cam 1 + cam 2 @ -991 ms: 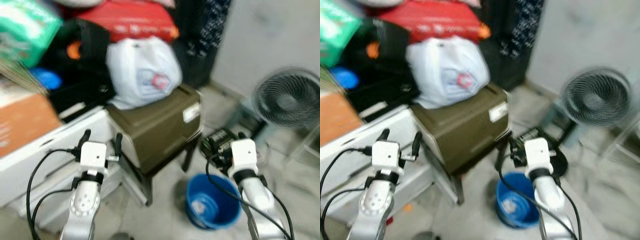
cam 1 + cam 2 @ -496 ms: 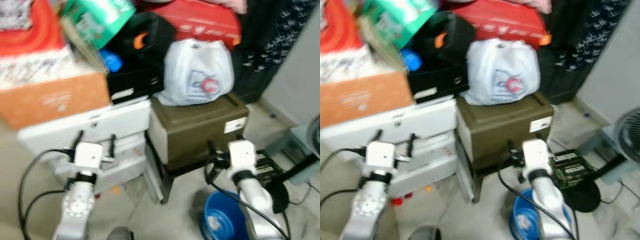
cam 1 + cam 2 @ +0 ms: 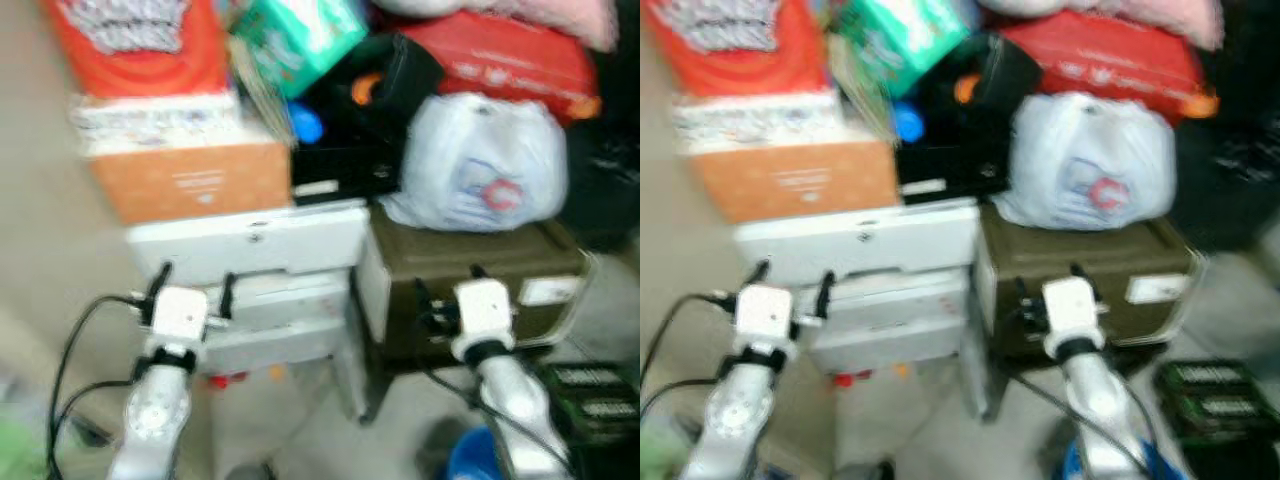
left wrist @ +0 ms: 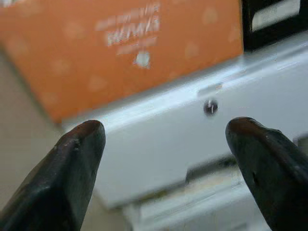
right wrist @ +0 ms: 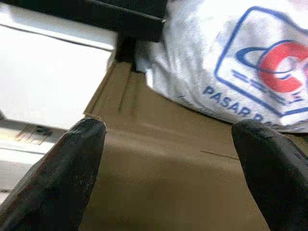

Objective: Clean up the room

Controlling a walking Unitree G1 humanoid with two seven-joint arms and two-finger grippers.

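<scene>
A blurred pile of household clutter stands before me. A white plastic bag (image 3: 475, 175) with a red and blue logo rests on an olive-brown box (image 3: 470, 270). Left of it is a white drawer unit (image 3: 260, 245) with an orange box (image 3: 190, 180) on top. My left gripper (image 3: 193, 283) is held up in front of the drawer unit, open and empty, as the left wrist view (image 4: 163, 144) also shows. My right gripper (image 3: 448, 285) hangs before the olive-brown box (image 5: 168, 183), open with nothing between its fingers (image 5: 72, 168).
A red bag (image 3: 500, 60), a green pack (image 3: 300, 30) and black items are heaped at the back. A blue bucket (image 3: 475, 460) peeks in at the bottom right, beside a dark crate (image 3: 595, 395). Small red and orange bits (image 3: 215, 380) lie on the floor under the drawers.
The camera has swung left: the fan has left the picture, the bucket has slid to the bottom right edge, and the orange box stack has come in. Both grippers stay open.
</scene>
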